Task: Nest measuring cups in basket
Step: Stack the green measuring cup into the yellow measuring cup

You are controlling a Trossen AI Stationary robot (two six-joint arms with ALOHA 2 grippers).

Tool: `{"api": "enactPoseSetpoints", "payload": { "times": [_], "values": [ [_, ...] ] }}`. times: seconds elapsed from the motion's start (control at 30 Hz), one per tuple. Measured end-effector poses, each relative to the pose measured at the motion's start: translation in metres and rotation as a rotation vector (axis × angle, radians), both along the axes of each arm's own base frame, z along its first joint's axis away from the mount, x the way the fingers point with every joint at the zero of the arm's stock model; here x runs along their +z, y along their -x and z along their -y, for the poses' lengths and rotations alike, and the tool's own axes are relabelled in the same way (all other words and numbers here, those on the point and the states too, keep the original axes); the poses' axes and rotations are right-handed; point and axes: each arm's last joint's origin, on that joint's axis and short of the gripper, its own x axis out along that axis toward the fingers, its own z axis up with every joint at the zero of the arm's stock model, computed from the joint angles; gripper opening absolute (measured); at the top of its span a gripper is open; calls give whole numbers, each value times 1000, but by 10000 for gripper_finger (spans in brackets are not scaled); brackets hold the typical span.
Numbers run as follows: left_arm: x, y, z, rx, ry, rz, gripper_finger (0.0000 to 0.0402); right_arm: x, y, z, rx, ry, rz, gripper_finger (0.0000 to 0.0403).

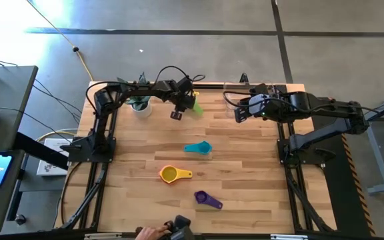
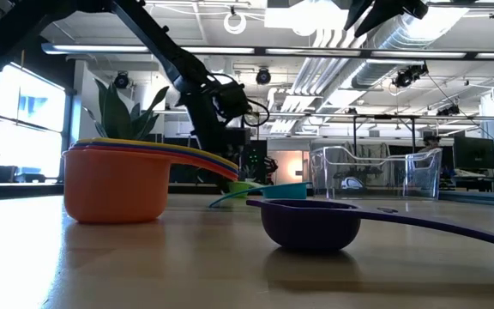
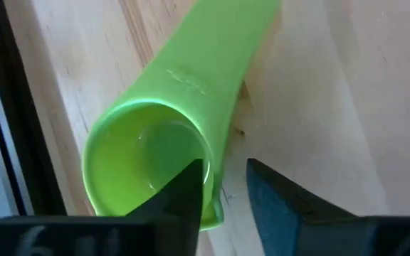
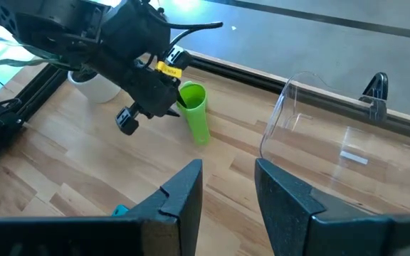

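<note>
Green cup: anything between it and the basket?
Nothing visible. The left gripper is at the green cup near the table's far edge, one finger inside its bowl. The wood between it and the basket to its right is bare; the right gripper hovers beside the basket.

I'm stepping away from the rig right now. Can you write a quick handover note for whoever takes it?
Left claw: at the table's far edge, fingers straddling the green cup rim, not yet clearly gripping.
Right claw: empty, fingers apart, waiting near the basket.
Teal cup, yellow cup and purple cup lie on the table.
Done: nothing in the basket.
Left: nest all cups there.
</note>
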Motion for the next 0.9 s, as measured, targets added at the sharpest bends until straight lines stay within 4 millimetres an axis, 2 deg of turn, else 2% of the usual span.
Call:
{"api": "enactPoseSetpoints", "payload": {
  "times": [0.23, 0.43, 0.63, 0.77, 0.9],
  "values": [
    [2, -1, 4, 94, 45, 8, 11, 0, 0, 0, 0, 0, 0, 121],
    [26, -2, 15, 214, 76, 23, 11, 0, 0, 0, 0, 0, 0, 121],
    [59, 5, 27, 488, 159, 70, 5, 0, 0, 0, -11, -11, 11, 121],
    [78, 15, 44, 673, 245, 70, 5, 0, 0, 0, -20, -24, 21, 121],
    [92, 21, 64, 785, 304, 51, 5, 0, 0, 0, -19, -31, 24, 121]
  ]
}}
